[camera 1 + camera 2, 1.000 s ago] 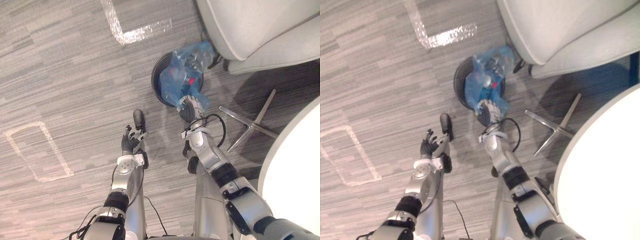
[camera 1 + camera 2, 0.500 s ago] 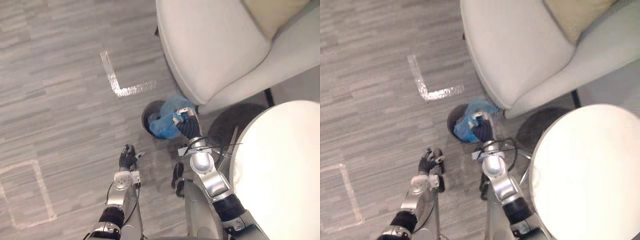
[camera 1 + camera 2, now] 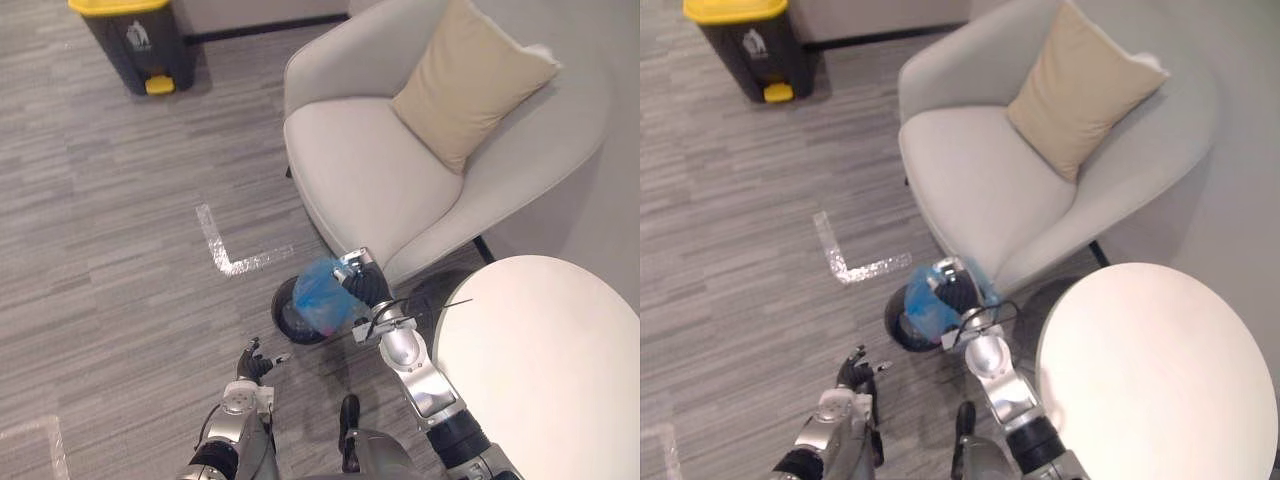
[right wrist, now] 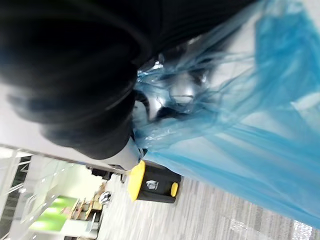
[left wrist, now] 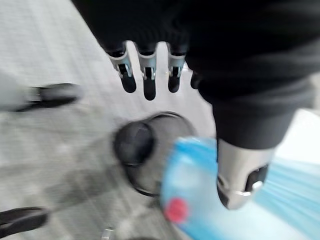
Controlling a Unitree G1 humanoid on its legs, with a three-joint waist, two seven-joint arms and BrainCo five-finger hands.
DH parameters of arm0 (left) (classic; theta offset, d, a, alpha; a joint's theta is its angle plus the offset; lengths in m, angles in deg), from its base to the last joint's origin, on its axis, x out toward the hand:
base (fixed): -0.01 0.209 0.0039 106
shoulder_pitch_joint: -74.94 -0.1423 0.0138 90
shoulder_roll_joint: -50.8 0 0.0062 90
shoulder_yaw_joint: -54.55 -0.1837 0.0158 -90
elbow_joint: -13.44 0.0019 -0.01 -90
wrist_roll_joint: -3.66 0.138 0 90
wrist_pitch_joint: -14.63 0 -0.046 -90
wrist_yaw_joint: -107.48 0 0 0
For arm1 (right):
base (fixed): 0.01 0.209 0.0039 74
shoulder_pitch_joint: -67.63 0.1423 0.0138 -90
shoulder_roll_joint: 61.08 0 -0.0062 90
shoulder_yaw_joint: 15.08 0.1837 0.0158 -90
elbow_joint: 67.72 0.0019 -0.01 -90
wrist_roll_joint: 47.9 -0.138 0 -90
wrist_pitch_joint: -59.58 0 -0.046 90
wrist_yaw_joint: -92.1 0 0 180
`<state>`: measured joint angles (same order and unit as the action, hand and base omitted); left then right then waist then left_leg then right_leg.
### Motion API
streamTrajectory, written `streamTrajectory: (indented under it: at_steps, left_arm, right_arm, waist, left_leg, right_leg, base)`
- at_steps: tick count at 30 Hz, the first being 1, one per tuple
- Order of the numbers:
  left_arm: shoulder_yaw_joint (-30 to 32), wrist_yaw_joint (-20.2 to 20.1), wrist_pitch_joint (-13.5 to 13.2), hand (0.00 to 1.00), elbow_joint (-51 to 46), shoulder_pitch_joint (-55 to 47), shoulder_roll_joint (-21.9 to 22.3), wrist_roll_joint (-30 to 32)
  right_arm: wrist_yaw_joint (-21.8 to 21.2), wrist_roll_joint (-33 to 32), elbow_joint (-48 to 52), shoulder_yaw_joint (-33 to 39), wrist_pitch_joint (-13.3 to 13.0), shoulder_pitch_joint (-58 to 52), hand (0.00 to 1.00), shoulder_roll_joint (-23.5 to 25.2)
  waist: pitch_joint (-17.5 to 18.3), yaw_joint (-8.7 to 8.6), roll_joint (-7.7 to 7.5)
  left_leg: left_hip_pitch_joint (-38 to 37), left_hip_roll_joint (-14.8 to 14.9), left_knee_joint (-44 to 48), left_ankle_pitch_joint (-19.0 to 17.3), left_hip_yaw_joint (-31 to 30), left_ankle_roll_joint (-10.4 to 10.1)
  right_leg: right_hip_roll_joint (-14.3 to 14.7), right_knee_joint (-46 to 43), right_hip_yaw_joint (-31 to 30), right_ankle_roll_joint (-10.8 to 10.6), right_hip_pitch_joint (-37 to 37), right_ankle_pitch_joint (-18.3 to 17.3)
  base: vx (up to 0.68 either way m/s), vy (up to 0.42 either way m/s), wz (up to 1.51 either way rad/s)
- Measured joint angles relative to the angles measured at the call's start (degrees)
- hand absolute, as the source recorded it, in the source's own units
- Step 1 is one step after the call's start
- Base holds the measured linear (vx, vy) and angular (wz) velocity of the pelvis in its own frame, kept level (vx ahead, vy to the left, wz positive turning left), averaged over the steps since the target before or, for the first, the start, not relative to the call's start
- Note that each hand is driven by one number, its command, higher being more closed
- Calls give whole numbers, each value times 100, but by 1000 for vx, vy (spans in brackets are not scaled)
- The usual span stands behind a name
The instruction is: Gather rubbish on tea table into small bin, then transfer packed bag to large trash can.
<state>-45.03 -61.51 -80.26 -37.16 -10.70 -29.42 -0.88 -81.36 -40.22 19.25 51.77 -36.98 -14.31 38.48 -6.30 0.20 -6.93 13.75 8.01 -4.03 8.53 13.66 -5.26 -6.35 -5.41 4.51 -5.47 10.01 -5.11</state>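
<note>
My right hand clutches the blue rubbish bag over the small bin. My left hand hangs loose-fingered at its seven o'clock, the yellow-lidded trash can far at eleven.

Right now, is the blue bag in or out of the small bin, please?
Lifted: the right hand grips the blue bag above the small bin; whether its bottom clears the rim, cannot tell.

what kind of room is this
Probably an office lounge or waiting corner: a pale armchair with a tan cushion, a round white tea table beside it, and a yellow-lidded large trash can on grey carpet.
</note>
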Motion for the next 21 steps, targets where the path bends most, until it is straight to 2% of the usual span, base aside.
streamTrajectory:
  at_steps: [6, 9, 11, 14, 17, 21]
  left_arm:
    - [-454, -20, -130, 0, -1678, -123, -224, 2]
    - [-504, -173, -277, 0, -2828, -364, -601, 111]
    - [-270, -420, -532, 0, -3548, -718, -987, 279]
    - [-156, -694, -724, 0, -3567, -745, -1558, 55]
    - [-103, -798, -761, 0, -3582, -740, -1660, -22]
    - [-429, -1060, -833, 0, -3703, -731, -1650, -153]
  right_arm:
    - [-388, -391, 312, -195, -50, 10, 100, -560]
    - [-594, -659, 577, -176, -218, 48, 100, -954]
    - [-716, -846, 757, -131, -251, 47, 100, -1397]
    - [-923, -1402, 976, 33, -295, 47, 100, -1819]
    - [-1061, -1691, 1037, 57, -372, 46, 100, -1881]
    - [-1205, -1910, 1259, 53, -449, 107, 100, -1879]
  waist:
    - [196, -23, 124]
    - [290, -25, 230]
    - [366, -42, 319]
    - [450, -22, 451]
    - [516, -35, 468]
    - [553, -59, 462]
  left_leg:
    - [-281, -44, -191, 77, 7, 4]
    - [-336, -54, -191, 77, 25, 4]
    - [-403, -62, -193, 77, 18, 3]
    - [-434, -62, -194, 80, 3, 5]
    - [-505, -60, -206, 80, 15, 5]
    - [-586, -59, -231, 79, 126, 4]
  right_leg:
    - [-5, 90, -65, -23, -180, 15]
    - [-1, 170, -81, -36, -264, 62]
    - [-6, 173, -84, -38, -316, 63]
    - [-2, 164, -69, -36, -348, 65]
    - [-1, 168, -83, -35, -413, 66]
    - [-2, 176, -217, -27, -400, 80]
  base:
    - [-20, 6, -2]
    - [-1, -2, -4]
    - [0, -3, -2]
    - [-9, -2, 2]
    - [-13, -1, -1]
    - [-31, 3, -13]
